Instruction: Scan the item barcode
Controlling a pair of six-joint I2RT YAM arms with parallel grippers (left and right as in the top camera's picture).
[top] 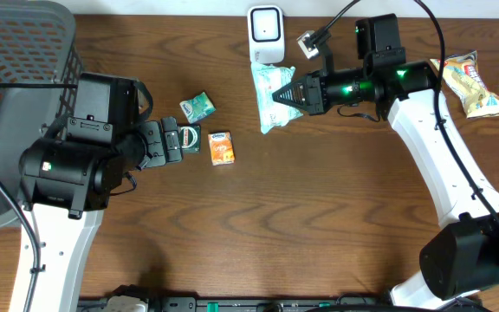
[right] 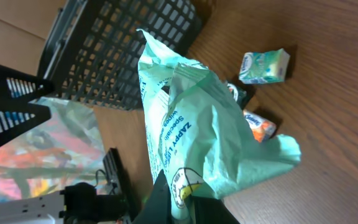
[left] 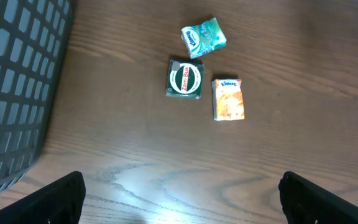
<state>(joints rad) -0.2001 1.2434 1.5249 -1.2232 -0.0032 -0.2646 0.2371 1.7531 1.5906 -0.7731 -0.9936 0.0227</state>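
Observation:
The item is a mint-green wipes packet (top: 271, 91), crumpled and hanging above the table just below the white scanner (top: 265, 33). My right gripper (top: 284, 97) is shut on the packet's right-hand edge. In the right wrist view the packet (right: 191, 130) fills the middle, pinched at its lower end by the right gripper (right: 188, 208). I cannot make out a barcode on it. My left gripper (top: 180, 141) stands open at the left, high over the table. In its own view the left gripper (left: 179, 199) has only bare wood between its fingers.
A green round-label tin (left: 185, 79), a small teal packet (left: 204, 37) and an orange box (left: 228, 99) lie ahead of the left gripper. A dark mesh basket (top: 16, 52) fills the far left. A snack bag (top: 475, 84) lies at the right edge.

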